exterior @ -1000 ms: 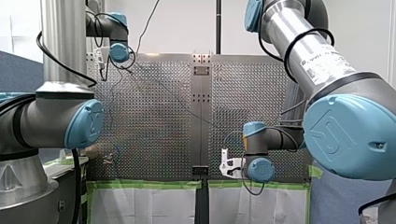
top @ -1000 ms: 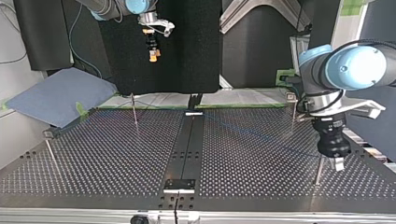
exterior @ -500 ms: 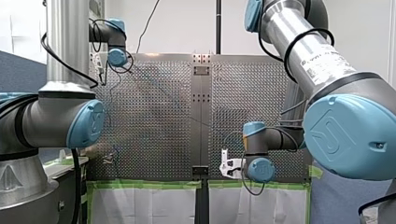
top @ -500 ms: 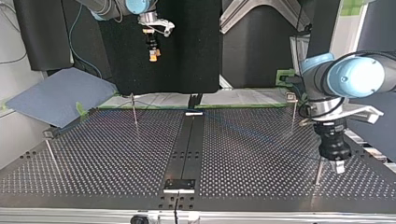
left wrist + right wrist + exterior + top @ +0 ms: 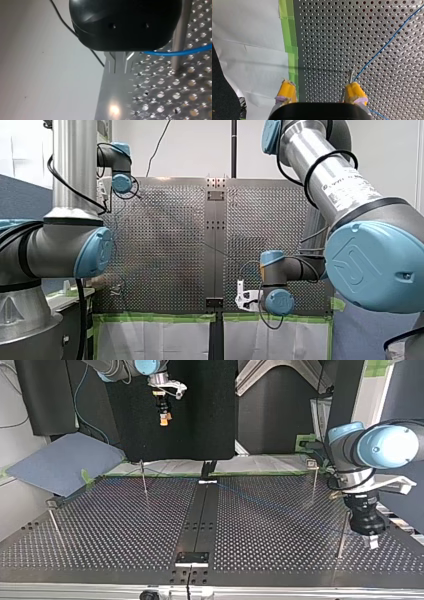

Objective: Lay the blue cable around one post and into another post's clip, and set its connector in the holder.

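Top view: my left gripper (image 5: 371, 541) is low over the perforated table (image 5: 110, 525) at the right near corner, just beside a thin near post (image 5: 341, 535). In the left wrist view its metal fingers (image 5: 115, 63) look pressed together, and the blue cable (image 5: 175, 53) comes out at their side and crosses that post. So the cable is pinched there, probably with the gripper on the post's outer side so the line can be led around it. It looks slack, with a gentle curve.

My right gripper (image 5: 163, 419) hangs high above the table's far left part, well clear of the work. In the right wrist view its yellow pads (image 5: 286, 90) are spread wide and hold nothing. I judge it parked out of the way, ready for a later step. Below it the cable runs diagonally over the holes to a far post (image 5: 350, 76) near the green tape (image 5: 290, 50). I can't tell if it wraps that post.

I can't make out the connector or holder. Routing looks early, with no clip step visible.
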`<act>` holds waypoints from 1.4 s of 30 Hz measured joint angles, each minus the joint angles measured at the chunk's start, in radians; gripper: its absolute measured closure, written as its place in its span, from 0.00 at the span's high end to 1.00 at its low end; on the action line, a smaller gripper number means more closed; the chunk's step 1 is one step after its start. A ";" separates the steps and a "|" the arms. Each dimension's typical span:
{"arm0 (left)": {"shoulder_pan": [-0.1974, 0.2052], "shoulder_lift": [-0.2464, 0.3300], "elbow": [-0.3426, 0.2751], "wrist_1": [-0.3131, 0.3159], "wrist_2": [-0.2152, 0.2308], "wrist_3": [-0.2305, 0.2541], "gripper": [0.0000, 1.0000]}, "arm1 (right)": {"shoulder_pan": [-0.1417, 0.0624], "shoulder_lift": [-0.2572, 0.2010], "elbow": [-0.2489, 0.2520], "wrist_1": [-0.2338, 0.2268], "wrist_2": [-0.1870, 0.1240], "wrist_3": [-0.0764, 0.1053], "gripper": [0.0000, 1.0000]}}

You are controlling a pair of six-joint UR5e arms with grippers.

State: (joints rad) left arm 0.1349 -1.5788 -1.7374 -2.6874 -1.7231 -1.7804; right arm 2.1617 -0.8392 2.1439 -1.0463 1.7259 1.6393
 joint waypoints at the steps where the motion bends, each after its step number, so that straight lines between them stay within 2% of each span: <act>1: 0.004 0.000 0.003 0.003 0.003 -0.006 0.20 | 0.000 0.000 0.000 0.000 0.000 0.000 0.98; 7: 0.018 0.000 0.019 0.004 0.011 -0.027 0.20 | 0.001 0.000 0.000 0.002 0.001 -0.002 0.98; 16: 0.028 -0.002 0.021 0.005 0.003 -0.027 0.20 | 0.002 0.000 0.000 0.004 0.003 -0.004 0.98; 26: 0.033 -0.050 0.021 0.007 0.001 -0.024 0.20 | 0.002 0.000 0.000 0.005 0.005 -0.005 0.98; 42: 0.064 -0.055 -0.017 0.067 0.008 -0.088 0.20 | 0.000 0.000 0.000 0.009 0.010 -0.008 0.98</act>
State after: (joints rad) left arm 0.1984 -1.6341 -1.7539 -2.6207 -1.7150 -1.8687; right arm 2.1616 -0.8392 2.1438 -1.0376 1.7358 1.6310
